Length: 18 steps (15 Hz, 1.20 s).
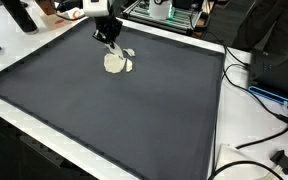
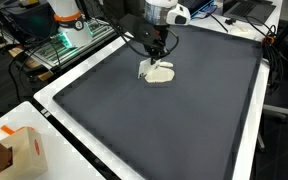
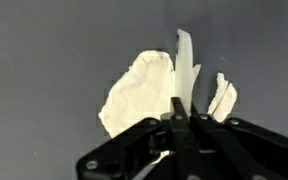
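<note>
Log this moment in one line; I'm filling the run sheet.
claw: shut on pale plastic knife | cream dough flattened | pieces lying on dark mat

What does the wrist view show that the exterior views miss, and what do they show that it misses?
Wrist view only: the gripper, up close, holds a pale plastic knife at the white dough, with a smaller cut piece lying off to one side.
Exterior views only: the whole dark mat with its pale border, the dough lying toward the mat's far side, and a cardboard box off the mat.
Both: the gripper shut on the plastic knife, and the dough lying on the mat.
</note>
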Tool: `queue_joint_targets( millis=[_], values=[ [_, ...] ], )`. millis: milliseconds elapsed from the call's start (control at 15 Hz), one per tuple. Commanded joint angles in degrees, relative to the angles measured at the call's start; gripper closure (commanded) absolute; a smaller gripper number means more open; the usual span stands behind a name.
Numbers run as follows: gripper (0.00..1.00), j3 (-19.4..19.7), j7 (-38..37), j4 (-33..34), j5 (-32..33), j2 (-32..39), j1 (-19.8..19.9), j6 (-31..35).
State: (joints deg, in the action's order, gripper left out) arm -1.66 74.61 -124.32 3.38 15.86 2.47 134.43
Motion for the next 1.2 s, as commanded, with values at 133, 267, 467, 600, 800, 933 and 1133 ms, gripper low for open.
queue_joint_targets(
  millis=[133,267,467,600,800,933,1133],
  values=[
    [0.99,-1.7,6.3,1.2,-5.0,2.4,2.7,0.4],
    [0.99,-1.1,5.9,1.3,-4.5,3.0,2.7,0.5],
    [0.99,0.6,1.5,1.0,-1.0,3.0,2.0,0.6],
    [0.99,1.4,-1.1,0.3,0.8,2.5,1.9,1.0],
    [0.99,2.1,-3.2,-0.8,3.0,1.7,2.3,1.7],
    [0.99,1.1,-0.1,-0.4,1.3,2.2,3.2,1.5],
    [0.99,-1.8,10.5,-0.1,-5.4,3.0,5.5,2.4]
  ],
)
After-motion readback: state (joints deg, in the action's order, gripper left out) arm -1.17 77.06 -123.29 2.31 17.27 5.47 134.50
